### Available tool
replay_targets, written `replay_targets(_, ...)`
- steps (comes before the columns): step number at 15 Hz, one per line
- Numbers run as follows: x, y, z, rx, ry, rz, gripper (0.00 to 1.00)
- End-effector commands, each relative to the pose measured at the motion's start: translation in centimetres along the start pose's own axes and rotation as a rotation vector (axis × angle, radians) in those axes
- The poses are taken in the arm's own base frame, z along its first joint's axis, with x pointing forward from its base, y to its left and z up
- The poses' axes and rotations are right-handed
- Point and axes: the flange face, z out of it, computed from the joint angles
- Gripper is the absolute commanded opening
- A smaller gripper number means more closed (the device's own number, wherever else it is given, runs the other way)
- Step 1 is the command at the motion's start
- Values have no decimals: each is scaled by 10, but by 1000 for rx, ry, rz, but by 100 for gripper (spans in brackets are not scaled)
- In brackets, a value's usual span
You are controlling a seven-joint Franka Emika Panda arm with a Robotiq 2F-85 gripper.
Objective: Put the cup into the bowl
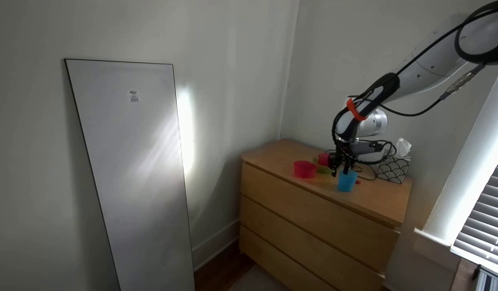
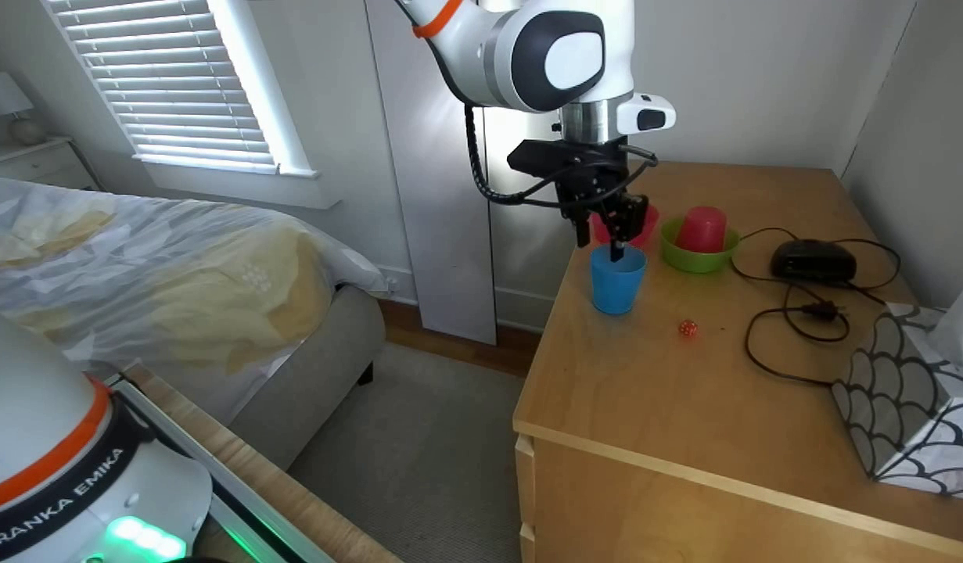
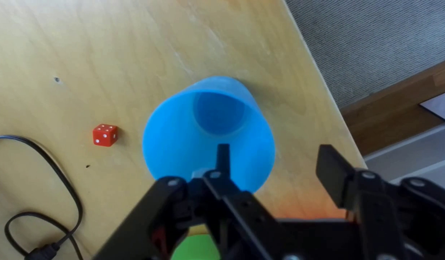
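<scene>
The bright blue cup stands upright on the dresser top; it shows in both exterior views (image 1: 346, 182) (image 2: 616, 285) and in the wrist view (image 3: 175, 126). My gripper (image 1: 340, 173) (image 2: 600, 242) (image 3: 274, 162) is open and empty, pointing down at the cup's rim. In the wrist view one finger overlaps the cup's mouth and the other is outside it; whether a tip is inside the cup I cannot tell. A green bowl (image 2: 694, 259) (image 3: 197, 247) holds an upside-down red cup (image 2: 702, 229). A pinkish-red bowl (image 1: 305, 169) (image 2: 645, 231) stands beside it, partly behind the gripper in an exterior view.
A small red die (image 2: 688, 328) (image 3: 105, 135) lies near the cup. A black adapter (image 2: 813, 261) with looping cable and a tissue box (image 1: 393, 169) (image 2: 903, 399) are on the dresser (image 2: 645, 407). The dresser edge lies close beside the cup.
</scene>
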Motion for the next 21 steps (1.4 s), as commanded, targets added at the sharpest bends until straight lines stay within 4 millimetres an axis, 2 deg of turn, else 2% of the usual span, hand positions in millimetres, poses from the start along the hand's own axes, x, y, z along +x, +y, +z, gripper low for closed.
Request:
replay_targets(1,1,-1,3,3,-35,27,33)
replay_targets(5,0,-2,-2,-5,-44,43,4)
replay_targets(6,0,-2,-5,-5,-42,45,0)
replay_targets(8,2,-2,-13,-3,-27,49,0)
replay_targets(10,9,-3,-30,5,8,43,1)
replay_targets(13,24,-9,-69,25,66,22,1)
replay_targets(17,56,-34,-123,56,121,-54,1)
replay_targets(19,73,-48,-139,61,134,-87,1)
replay_targets(21,89,-55,-146,69,138,-107,1)
